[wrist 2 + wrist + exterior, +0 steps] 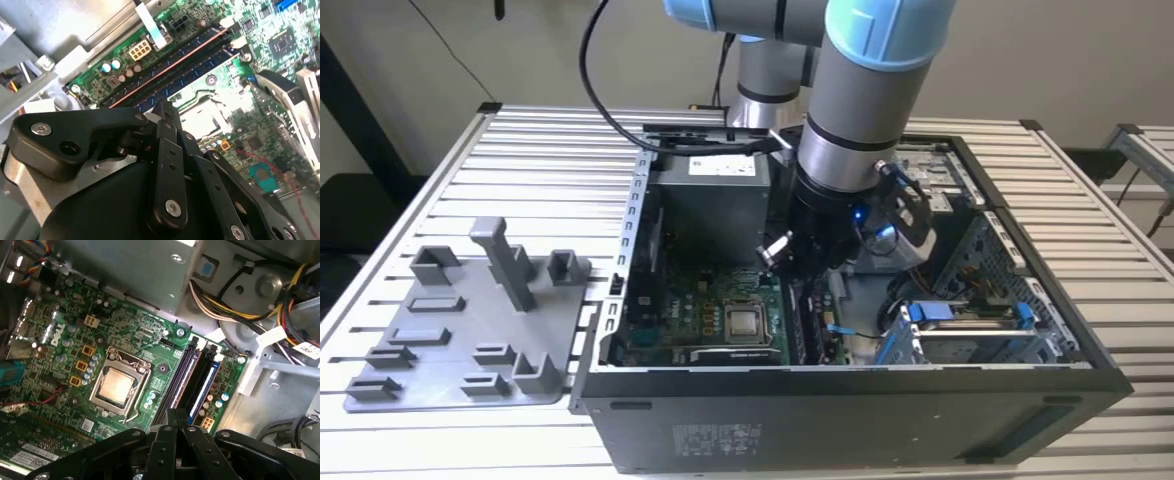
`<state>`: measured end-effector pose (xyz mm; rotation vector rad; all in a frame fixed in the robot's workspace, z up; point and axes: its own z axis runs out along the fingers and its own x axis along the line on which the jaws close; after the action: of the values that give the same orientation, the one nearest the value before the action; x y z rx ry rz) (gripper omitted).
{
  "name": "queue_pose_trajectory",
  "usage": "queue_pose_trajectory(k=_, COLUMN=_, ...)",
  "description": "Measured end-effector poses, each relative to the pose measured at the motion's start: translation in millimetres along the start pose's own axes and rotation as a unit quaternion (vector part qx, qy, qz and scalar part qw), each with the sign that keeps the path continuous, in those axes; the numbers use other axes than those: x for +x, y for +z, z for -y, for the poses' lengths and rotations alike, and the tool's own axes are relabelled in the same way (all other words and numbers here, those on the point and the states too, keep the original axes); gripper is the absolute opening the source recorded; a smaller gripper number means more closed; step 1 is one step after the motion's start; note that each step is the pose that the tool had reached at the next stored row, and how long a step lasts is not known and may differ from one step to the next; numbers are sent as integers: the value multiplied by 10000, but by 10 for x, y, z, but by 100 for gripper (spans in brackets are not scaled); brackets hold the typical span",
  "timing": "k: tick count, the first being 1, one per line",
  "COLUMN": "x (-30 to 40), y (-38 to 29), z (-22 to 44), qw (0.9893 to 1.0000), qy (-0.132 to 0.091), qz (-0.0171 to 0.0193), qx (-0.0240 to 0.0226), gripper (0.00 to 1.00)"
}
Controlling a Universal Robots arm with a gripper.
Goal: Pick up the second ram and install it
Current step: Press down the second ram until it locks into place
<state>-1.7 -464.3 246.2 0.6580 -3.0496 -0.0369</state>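
The gripper (pixel 176 416) hung low inside the open computer case (pixel 854 420), its black jaws drawn together with nothing visible between them; in both wrist views the fingertips (pixel 167 107) met just above the bank of memory slots (pixel 192 380) on the green motherboard (pixel 65 350). By my reckoning the second ram (pixel 167 67) already sat in its slot; a long thin stick lay seated there with a pale reddish edge running its length, and a lighter strip showed along a slot in the first wrist view; whether it was latched home I could not tell, so a final press may have been left. Beside the slots sat the square processor socket (pixel 117 385), dull metal in a steel frame, ringed by small round capacitors and cream plastic connectors; bundled yellow and black cables (pixel 235 300) trailed off toward the grey sheet-metal bay. Outside the case, toward the exterior view's left, the grey plastic fixture tray (pixel 454 350) rested on the ribbed aluminium desk (pixel 520 150), its matte upright posts holding no stick that I could make out.
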Motion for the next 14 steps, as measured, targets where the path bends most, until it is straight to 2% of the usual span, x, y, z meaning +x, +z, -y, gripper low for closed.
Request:
queue_pose_trajectory(k=3, x=0, y=4, z=0, qw=9996, qy=-272, qz=-7, qx=4, gripper=11)
queue_pose_trajectory(k=7, x=0, y=9, z=0, qw=9980, qy=-631, qz=-17, qx=10, gripper=11)
queue_pose_trajectory(k=11, x=0, y=18, z=1, qw=9951, qy=-993, qz=-24, qx=17, gripper=11)
queue_pose_trajectory(k=14, x=0, y=24, z=1, qw=9919, qy=-1272, qz=-31, qx=23, gripper=11)
